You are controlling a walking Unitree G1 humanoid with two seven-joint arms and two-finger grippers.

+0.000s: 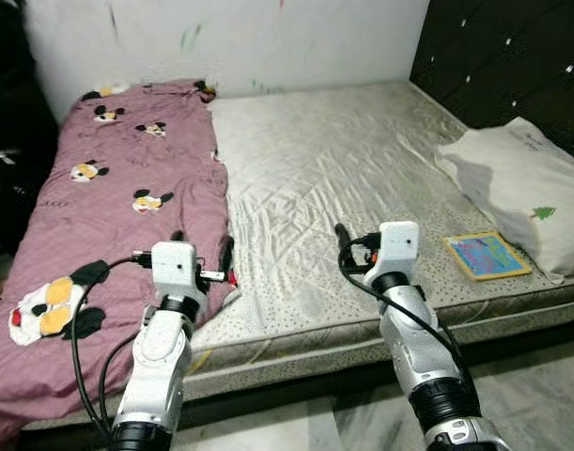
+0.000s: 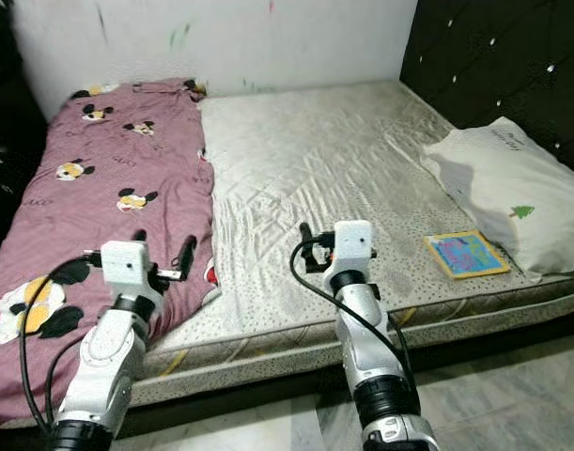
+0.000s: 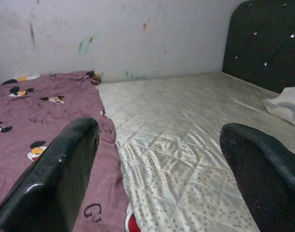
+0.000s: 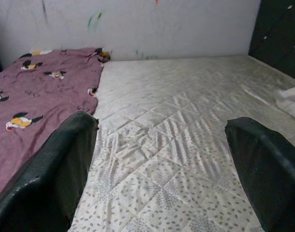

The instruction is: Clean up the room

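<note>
Blanket (image 1: pixel 127 178) beneath left gripper's (image 1: pixel 202 246) spread jaws.

bed (image 1: pixel 362 169) lay ahead, running back to wall (image 1: pixel 268 38). blanket (image 1: pixel 127 207) covered bed's left part, hanging over near edge. pillow (image 1: pixel 521 188) sat at bed's right, against headboard (image 1: pixel 512 56). book (image 1: pixel 486 255) lay flat near front edge, just beside pillow. left pincer (image 1: pixel 202 249) stood over blanket's right border; right pincer (image 1: pixel 343 246) over bare mattress, between blanket and book. floor (image 1: pixel 531 385) lay below bed's front edge.
</note>
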